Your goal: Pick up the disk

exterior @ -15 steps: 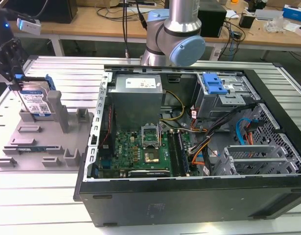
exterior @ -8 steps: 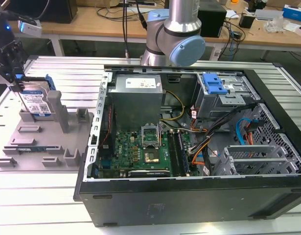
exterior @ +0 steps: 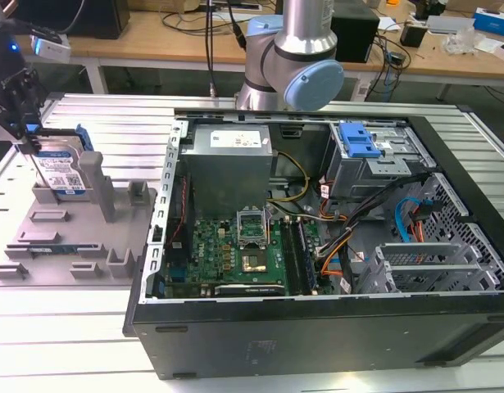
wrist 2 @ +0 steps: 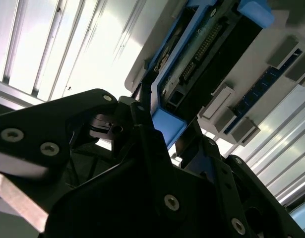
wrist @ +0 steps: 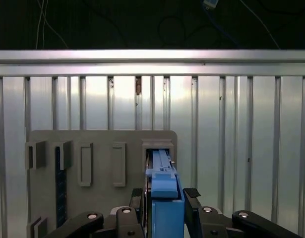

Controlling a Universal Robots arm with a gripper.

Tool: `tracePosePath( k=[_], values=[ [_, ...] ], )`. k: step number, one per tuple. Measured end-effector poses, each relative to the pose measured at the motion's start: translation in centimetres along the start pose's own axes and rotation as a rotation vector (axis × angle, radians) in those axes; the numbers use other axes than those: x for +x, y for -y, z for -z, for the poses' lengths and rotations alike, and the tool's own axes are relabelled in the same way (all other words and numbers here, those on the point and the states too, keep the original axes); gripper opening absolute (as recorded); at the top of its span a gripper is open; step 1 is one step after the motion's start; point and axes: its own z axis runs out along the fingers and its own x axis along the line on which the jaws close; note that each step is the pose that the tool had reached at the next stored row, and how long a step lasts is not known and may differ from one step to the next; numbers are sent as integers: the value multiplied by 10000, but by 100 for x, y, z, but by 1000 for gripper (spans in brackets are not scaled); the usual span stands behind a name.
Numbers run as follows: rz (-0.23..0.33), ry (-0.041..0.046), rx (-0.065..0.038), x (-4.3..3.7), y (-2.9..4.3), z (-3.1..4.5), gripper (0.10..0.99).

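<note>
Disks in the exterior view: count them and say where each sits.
1. The disk stands on edge in the grey fixture tray at the exterior view's left. More may be hidden in the blue-handled drive cage.

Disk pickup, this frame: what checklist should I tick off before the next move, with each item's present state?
1. Seating: the disk stands upright in the grey fixture tray: ok.
2. Alignment: the gripper is centred on the disk's blue rail in the first wrist view: ok.
3. Grip: the fingers lie against both sides of the rail and look closed on it: ok.
4. Lift: disk raised out of the tray: not ok, its lower edge sits in the slot.
5. Neighbours: the computer case stands apart from the disk: ok.
</note>
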Motion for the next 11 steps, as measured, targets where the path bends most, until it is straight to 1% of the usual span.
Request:
tracePosePath(
  k=[8,9,11],
  values=[
    [-12,-1,0,-1,-1,-2,451],
    [-12,0,0,-1,-1,-3,369],
    [-12,0,0,-1,-1,-3,369]
  ],
)
